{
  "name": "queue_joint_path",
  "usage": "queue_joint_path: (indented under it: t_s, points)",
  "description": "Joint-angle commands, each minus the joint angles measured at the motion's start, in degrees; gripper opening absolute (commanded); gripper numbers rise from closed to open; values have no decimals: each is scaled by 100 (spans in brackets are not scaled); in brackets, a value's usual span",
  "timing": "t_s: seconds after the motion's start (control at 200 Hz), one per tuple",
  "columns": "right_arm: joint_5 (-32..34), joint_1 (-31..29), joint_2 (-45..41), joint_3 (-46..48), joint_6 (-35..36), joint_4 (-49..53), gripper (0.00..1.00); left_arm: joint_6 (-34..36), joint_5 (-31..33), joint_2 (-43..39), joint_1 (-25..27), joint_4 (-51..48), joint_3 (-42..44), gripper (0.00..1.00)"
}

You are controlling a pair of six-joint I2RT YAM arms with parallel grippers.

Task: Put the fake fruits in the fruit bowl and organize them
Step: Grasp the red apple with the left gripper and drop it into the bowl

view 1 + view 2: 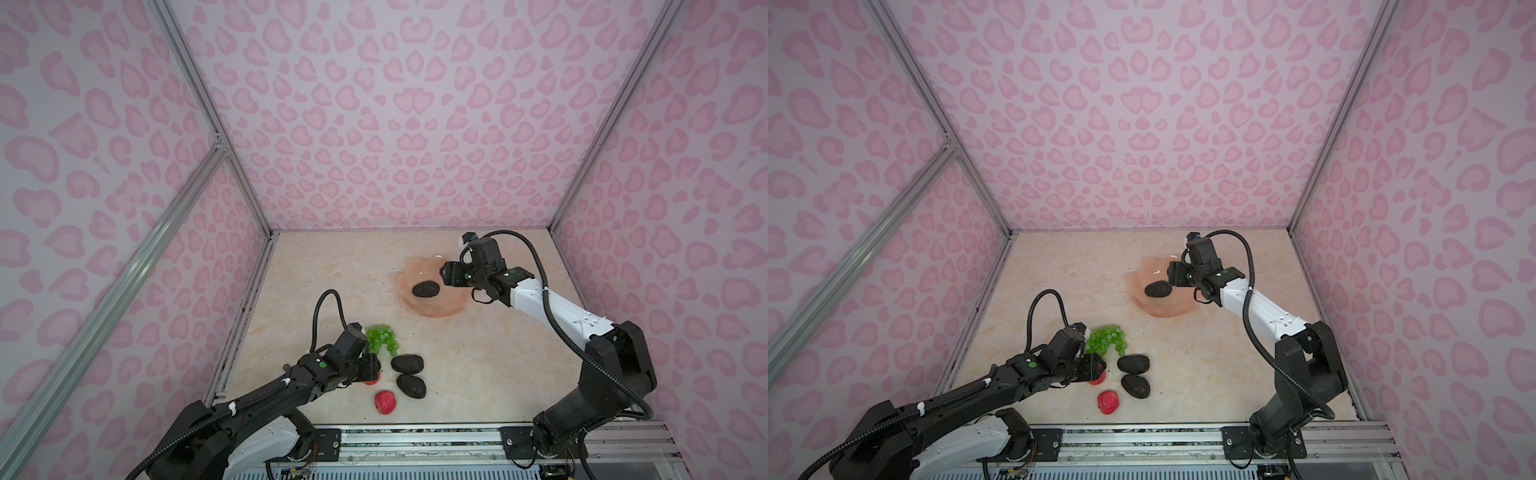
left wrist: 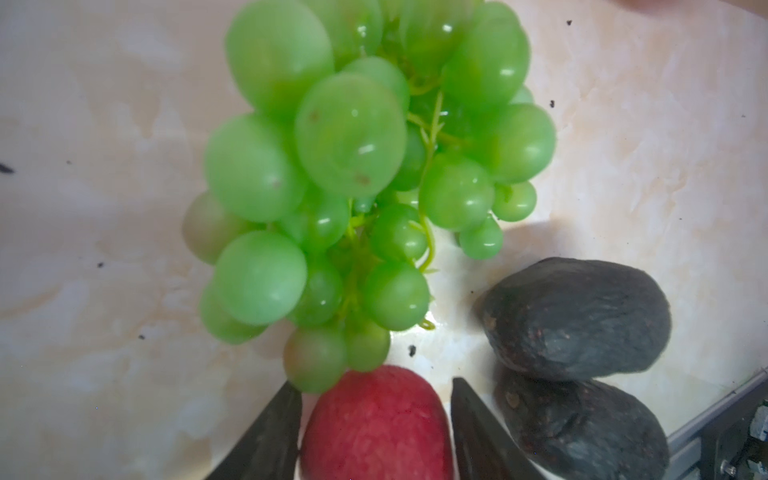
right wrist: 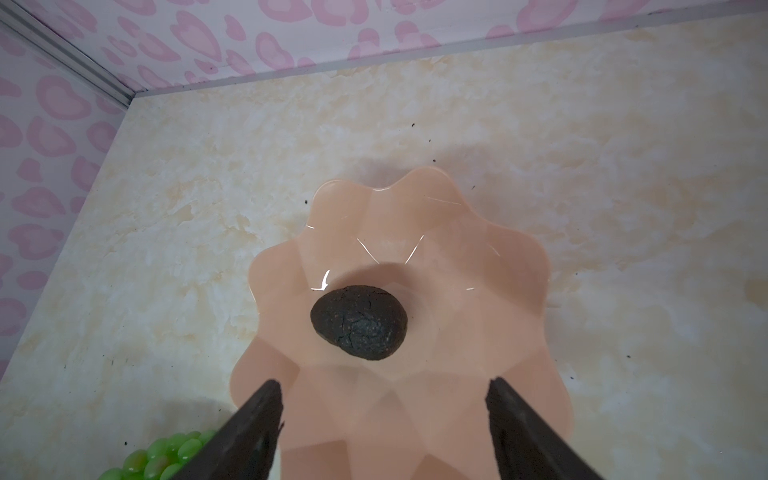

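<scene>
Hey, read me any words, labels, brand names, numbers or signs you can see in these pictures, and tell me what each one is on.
None: no readable text in any view. The fruit bowl, avocados, grapes and red fruit are unmarked; the walls carry only a pink spot pattern; the arms show a green dot, no legible lettering.
</scene>
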State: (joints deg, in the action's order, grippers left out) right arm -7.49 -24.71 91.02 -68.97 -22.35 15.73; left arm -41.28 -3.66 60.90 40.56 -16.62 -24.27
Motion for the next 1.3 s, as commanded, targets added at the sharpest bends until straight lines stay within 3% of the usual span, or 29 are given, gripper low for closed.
queue_joint_path:
  t_s: [0.0, 0.245, 0.46, 0.905, 1.095, 1.295]
  points:
    - [2, 8, -90, 107, -46, -111, 79, 117, 5, -74, 5, -58, -91, 55]
    - [5, 82, -342, 349, -93, -180, 81, 411, 51, -774, -2, -550, -745, 52]
    - [12, 220, -646, 581, -149, -149, 81, 780, 270, -491, 5, -576, -1618, 51]
    - [332, 442, -2140, 1795, -263, 71, 86, 2062, -218, 2952, -5, 470, -4512, 48]
    - [454, 449, -2794, 2361, -347, -13, 87, 2038, -605, 4185, 35, 611, -5521, 46]
    - [476, 449, -2953, 2537, -397, 18, 87, 1781, -600, 4985, 108, 748, -6001, 46]
